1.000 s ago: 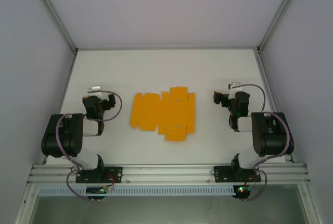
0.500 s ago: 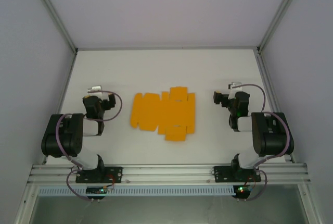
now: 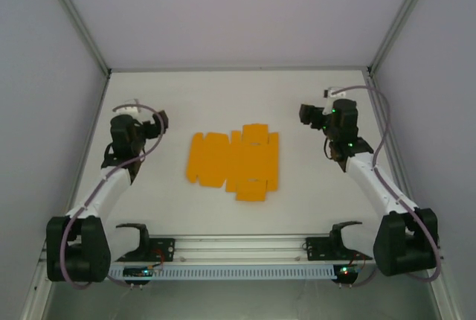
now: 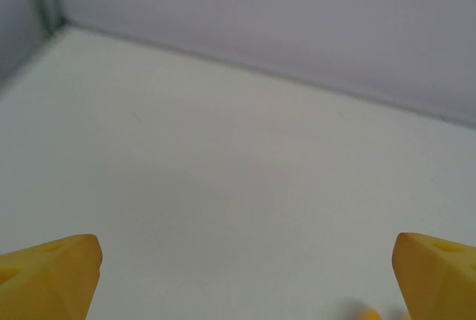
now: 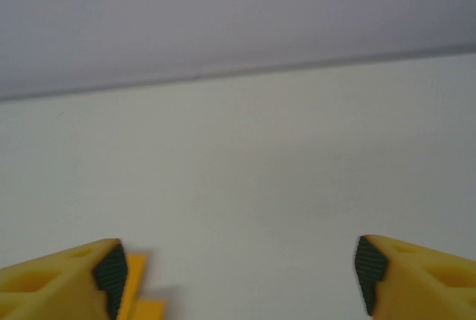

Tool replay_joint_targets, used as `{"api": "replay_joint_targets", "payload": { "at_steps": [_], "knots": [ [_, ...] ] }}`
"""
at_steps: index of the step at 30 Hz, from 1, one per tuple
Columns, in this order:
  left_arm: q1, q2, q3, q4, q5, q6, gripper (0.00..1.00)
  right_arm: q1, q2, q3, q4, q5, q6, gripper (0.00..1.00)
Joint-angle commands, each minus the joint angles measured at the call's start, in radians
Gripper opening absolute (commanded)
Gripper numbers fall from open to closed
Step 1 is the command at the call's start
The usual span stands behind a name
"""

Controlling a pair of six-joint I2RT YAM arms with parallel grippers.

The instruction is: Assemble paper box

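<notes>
- The paper box [image 3: 234, 162] lies as a flat die-cut sheet, tabs spread, on the middle of the white table [image 3: 223, 97], between the two arms.
- The left gripper [image 3: 156, 121] is to the left of the sheet and apart from it. Its yellow fingers [image 4: 48, 275] stand wide apart with nothing between them.
- The right gripper [image 3: 309, 114] is to the right of the sheet, jaws parted and empty.
- In the right wrist view an orange bit, probably the paper box's edge [image 5: 137, 290], shows beside one dark pad [image 5: 111, 268].

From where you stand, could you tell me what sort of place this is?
Probably a robot test cell: a white table inside pale panels, a left arm and right arm bolted to a metal rail, and a flat orange card sheet between them.
</notes>
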Motion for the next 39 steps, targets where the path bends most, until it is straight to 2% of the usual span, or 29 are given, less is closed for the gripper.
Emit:
{"api": "replay_joint_targets", "payload": {
  "at_steps": [1, 5, 6, 10, 13, 16, 23, 29, 33, 36, 38, 39],
  "knots": [
    [-0.066, 0.003, 0.005, -0.237, 0.071, -0.096, 0.99, 0.110, 0.022, 0.020, -0.276, -0.060, 0.173, 0.71],
    [-0.102, 0.043, 0.016, -0.299, 0.110, -0.106, 1.00, 0.225, 0.113, 0.020, -0.224, -0.202, 0.276, 0.54],
    [-0.104, 0.054, 0.017, -0.302, 0.127, -0.107, 1.00, 0.246, 0.137, 0.026, -0.219, -0.213, 0.284, 0.53],
    [-0.105, 0.097, 0.018, -0.296, 0.185, -0.116, 1.00, 0.310, 0.235, 0.052, -0.211, -0.198, 0.281, 0.47],
    [-0.104, 0.135, 0.020, -0.309, 0.233, -0.116, 0.99, 0.318, 0.301, 0.063, -0.236, -0.200, 0.277, 0.43],
    [-0.104, 0.173, 0.007, -0.294, 0.330, -0.128, 0.99, 0.319, 0.368, 0.045, -0.258, -0.195, 0.290, 0.37],
    [-0.105, 0.219, -0.033, -0.177, 0.557, -0.160, 1.00, 0.308, 0.520, -0.001, -0.202, -0.188, 0.251, 0.35],
    [-0.106, 0.287, -0.022, -0.159, 0.602, -0.135, 1.00, 0.303, 0.553, -0.036, -0.119, -0.213, 0.223, 0.33],
    [-0.107, 0.353, 0.004, -0.086, 0.716, -0.150, 0.91, 0.298, 0.571, -0.033, -0.115, -0.220, 0.151, 0.33],
    [-0.107, 0.390, 0.021, -0.045, 0.737, -0.156, 0.88, 0.295, 0.577, -0.019, -0.140, -0.199, 0.111, 0.33],
    [-0.107, 0.419, 0.044, -0.045, 0.760, -0.148, 0.80, 0.293, 0.580, -0.016, -0.137, -0.199, 0.094, 0.33],
    [-0.107, 0.433, 0.053, -0.039, 0.775, -0.154, 0.72, 0.292, 0.581, -0.011, -0.140, -0.202, 0.084, 0.33]
  ]
}}
